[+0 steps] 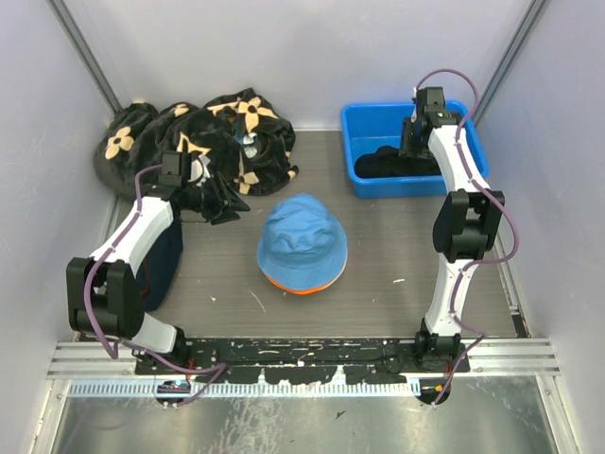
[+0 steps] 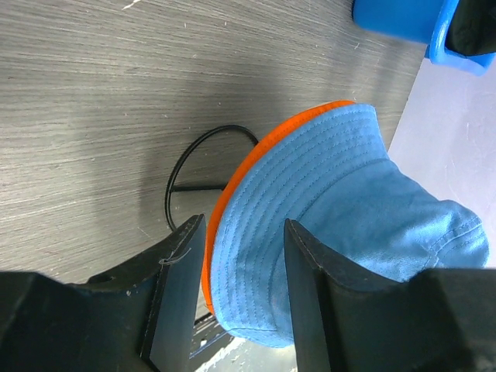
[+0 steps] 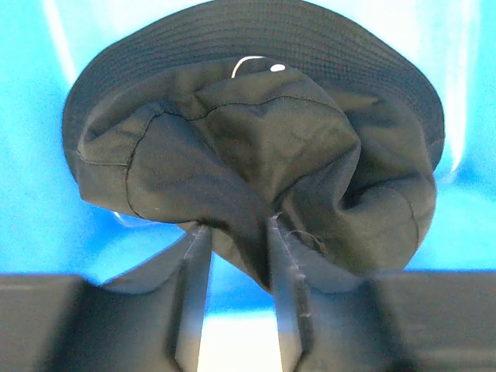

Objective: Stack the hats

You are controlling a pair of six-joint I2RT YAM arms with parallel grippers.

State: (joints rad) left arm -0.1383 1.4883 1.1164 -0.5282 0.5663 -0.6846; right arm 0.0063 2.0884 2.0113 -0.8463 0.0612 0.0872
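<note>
A light blue hat [image 1: 302, 236] sits on an orange hat [image 1: 301, 288], of which only the brim shows, at the middle of the table. My left gripper [image 1: 225, 203] is open and empty, up and left of this stack and apart from it. In the left wrist view the light blue hat [image 2: 333, 209] and the orange brim [image 2: 271, 143] show beyond the left gripper [image 2: 244, 225]. A black hat [image 1: 388, 163] lies in the blue bin [image 1: 364, 184]. My right gripper [image 1: 413, 144] is in the bin; in its wrist view the right gripper [image 3: 238, 226] is closing on a fold of the crumpled black hat [image 3: 256, 139]. No beige hat is in view.
A large black cloth with tan flowers [image 1: 203, 132] is heaped at the back left, right behind my left gripper. A dark navy garment [image 1: 161, 265] lies under the left arm. A thin black cable loop [image 2: 182, 182] lies on the table near the stack. Walls close the table on three sides.
</note>
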